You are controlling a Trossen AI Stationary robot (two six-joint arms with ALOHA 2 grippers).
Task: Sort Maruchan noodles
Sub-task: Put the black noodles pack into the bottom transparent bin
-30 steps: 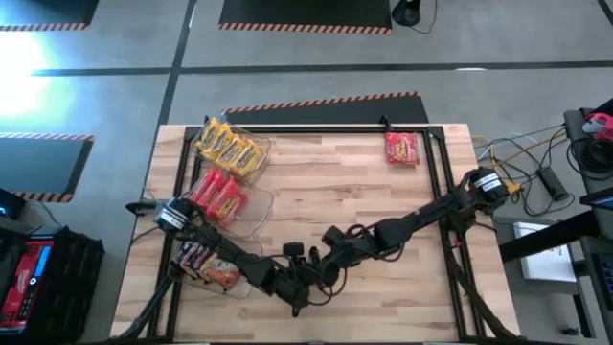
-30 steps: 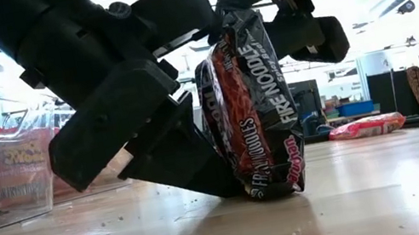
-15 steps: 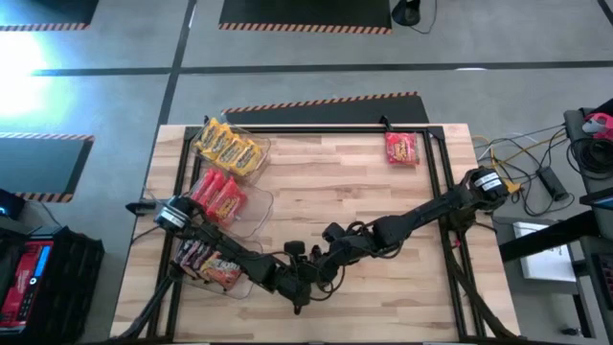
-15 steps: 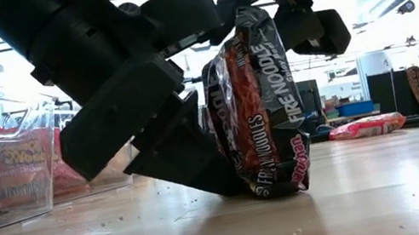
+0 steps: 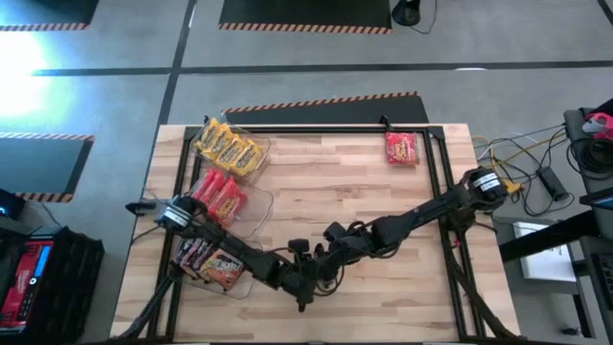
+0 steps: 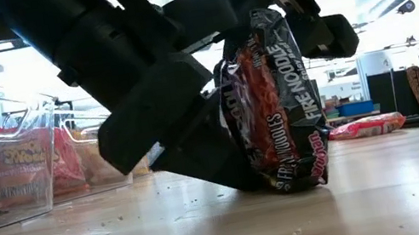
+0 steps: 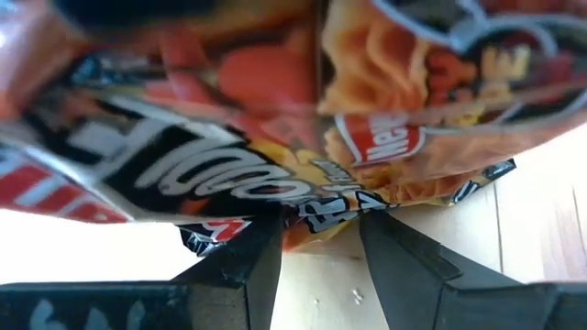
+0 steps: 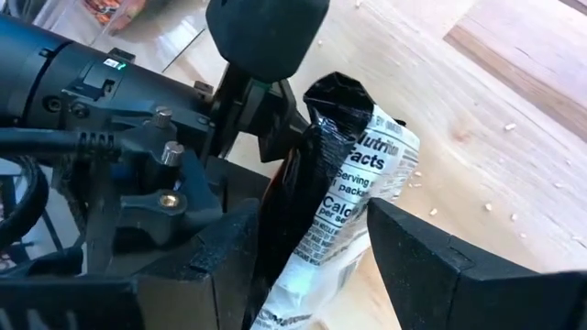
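pale wooden table (image 5: 326, 182) on a grey floor marked with striped tape; cables and gear sit off its right side.

left edge, high view: three clear bins in a column. far bin (image 5: 251, 146) holds yellow packets (image 5: 228, 146). middle bin (image 5: 255, 206) holds red packets (image 5: 216, 195). near bin (image 5: 239, 286) holds dark packets (image 5: 209, 264). so most of the sorting looks done, one colour to each bin.

centre, near edge: both arms meet over one dark packet (image 6: 275, 106). it stands on edge, upright with a slight lean, its lower end touching the wood. left gripper (image 7: 316, 243) comes in from the bin side; its wrist view shows the two fingers pinching the packet's crimped seam. right gripper (image 8: 312, 247) reaches in from the opposite side, fingers spread to either side of the packet's other end. whether those pads press the wrapper, i cannot tell. reads as a handover, or a regrip, between the two.

right, far corner: one red packet (image 5: 402, 149) lies flat on bare wood, well apart from everything else.

judged left to do: carry the dark packet to the near bin, then fetch the lone red one across to the middle bin. roughly two packets short of finished, as far as can be seen.
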